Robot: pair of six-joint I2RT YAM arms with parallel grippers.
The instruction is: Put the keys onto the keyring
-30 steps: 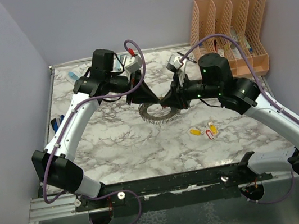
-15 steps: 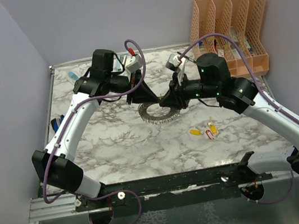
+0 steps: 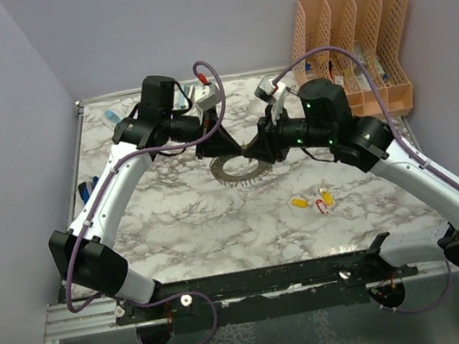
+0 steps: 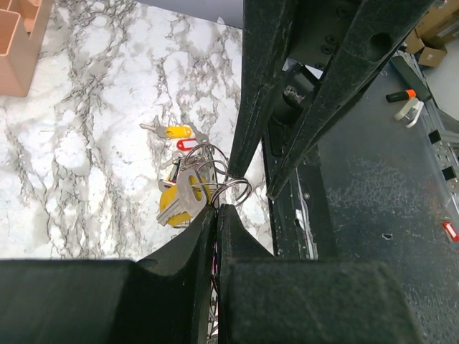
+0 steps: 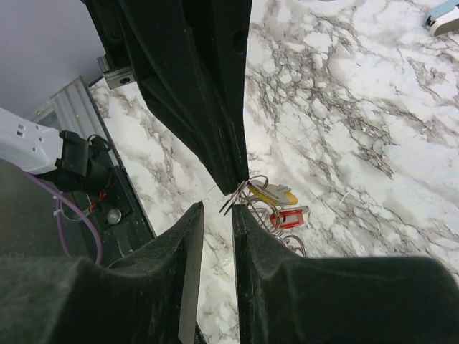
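The keyring [image 3: 241, 170] is a large grey toothed ring hanging under both grippers at mid-table. My left gripper [image 3: 227, 144] is shut on its wire coils [image 4: 231, 188]; its jaws [image 4: 216, 208] meet on the wire. A silver key with a yellow tag [image 4: 179, 201] hangs on the coils. My right gripper [image 3: 254, 148] faces it, jaws a narrow gap apart [image 5: 217, 208], with the wire's edge [image 5: 237, 195] at the tips, ungripped. A yellow tag [image 5: 276, 193] and a red tag [image 5: 290, 217] hang there. Several loose keys [image 3: 315, 202] lie to the right.
An orange file organiser [image 3: 357, 42] stands at the back right. Small blue items lie at the far left [image 3: 112, 116] and the left edge [image 3: 86, 190]. A metal rail [image 3: 256, 283] runs along the front between the arm bases. Grey walls enclose the table.
My right gripper has moved a little. The keyring has shifted slightly left. The left arm has barely moved.
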